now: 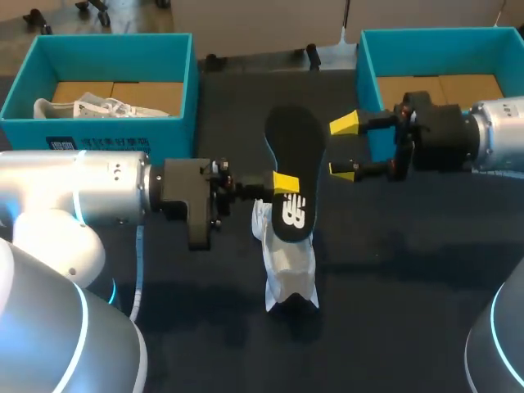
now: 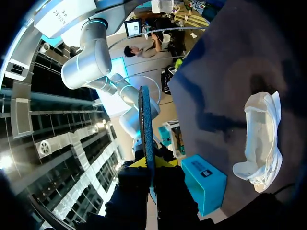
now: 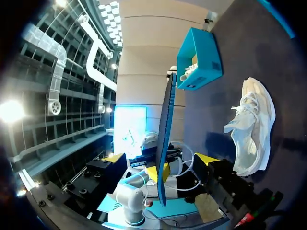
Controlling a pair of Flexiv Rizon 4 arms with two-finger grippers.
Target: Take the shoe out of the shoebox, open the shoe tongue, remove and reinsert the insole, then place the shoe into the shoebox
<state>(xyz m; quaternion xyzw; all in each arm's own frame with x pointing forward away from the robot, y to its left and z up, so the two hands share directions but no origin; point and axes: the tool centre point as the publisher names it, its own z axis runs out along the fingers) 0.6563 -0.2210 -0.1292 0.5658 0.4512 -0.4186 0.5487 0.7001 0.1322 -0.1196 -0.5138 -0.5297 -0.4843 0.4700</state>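
Bulking large at the near edge, the left arm [image 1: 74,196] reaches in over the tabletop [image 1: 409,270]. Its left tool [image 1: 282,184] is pinched on the heel end of the black insole [image 1: 295,155], holding it roughly flat, well above the white shoe [image 1: 288,266], which lies loose on the tabletop between the two boxes. Opposite, the right tool [image 1: 344,147] has its fingers parted, with the insole's far end just ahead of the gap and not gripped. So the insole looks to be out, and putting it back comes next, I'd say. That calls for tipping the toe down into the shoe's mouth while something steadies the shoe. As for writing, there is a white logo [image 1: 293,211] on the insole's heel, and a dark label [image 1: 98,145] on the left shoebox [image 1: 176,98] with print too small to read. The right shoebox [image 1: 434,51] shows none.
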